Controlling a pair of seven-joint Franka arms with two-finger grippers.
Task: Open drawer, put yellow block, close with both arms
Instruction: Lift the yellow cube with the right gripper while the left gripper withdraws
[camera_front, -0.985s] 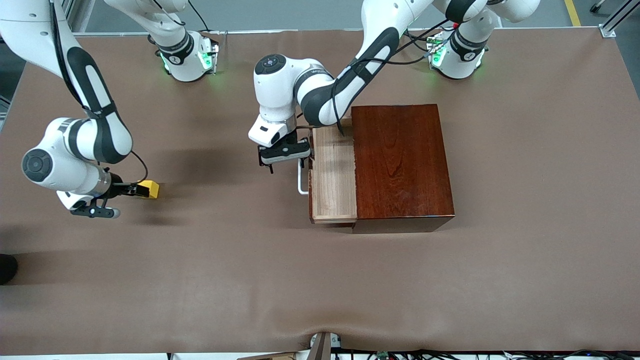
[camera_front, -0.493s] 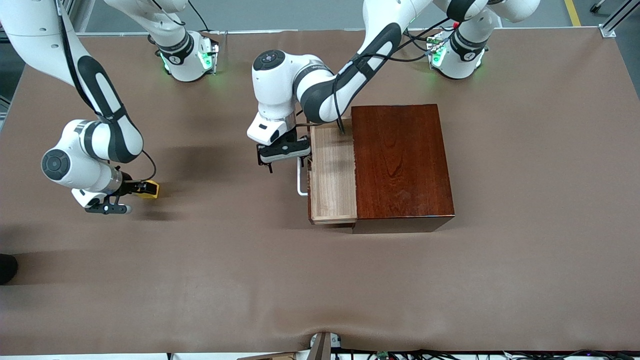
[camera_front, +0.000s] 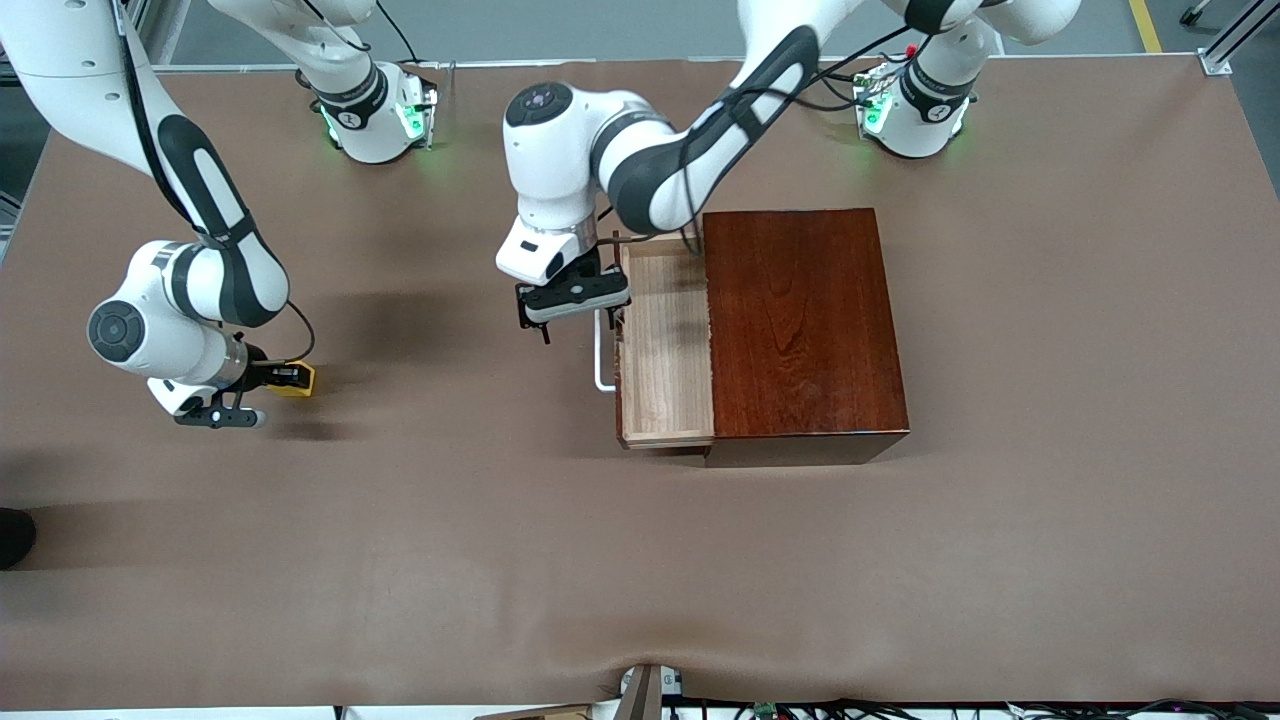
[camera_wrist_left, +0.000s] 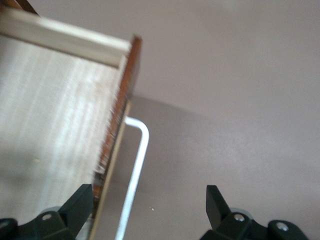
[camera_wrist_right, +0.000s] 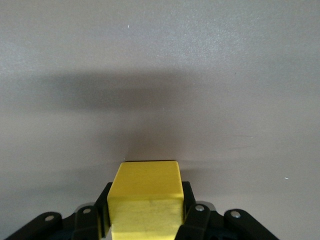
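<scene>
Yellow block: one small yellow cube (camera_front: 297, 377), on the tabletop toward the right arm's end, well apart from the drawer, at about 9 o'clock from it in the front view.
Right gripper: one (camera_front: 285, 378), down at the block with its jaws closed on two of the cube's sides; the right wrist view shows the yellow block (camera_wrist_right: 145, 199) pinched between the black fingers (camera_wrist_right: 194, 216).
Drawer: one light wood tray (camera_front: 665, 345), pulled partly out of its box toward the right arm's end; its inside shows bare wood.
Handle: one white U-shaped bar (camera_front: 602, 362) on the drawer's front.
Wooden box: one glossy reddish-brown box (camera_front: 800, 320), near the middle of the tabletop, at 3 o'clock from the drawer tray.
Left gripper: one (camera_front: 572, 297), over the handle's upper end and the drawer's front edge; jaws wide, holding nothing, the fingers (camera_wrist_left: 216, 202) standing either side of the bar in the left wrist view.
Arms: two, white with black bands, bases lit green.
Tabletop: one brown sheet (camera_front: 500, 560).
</scene>
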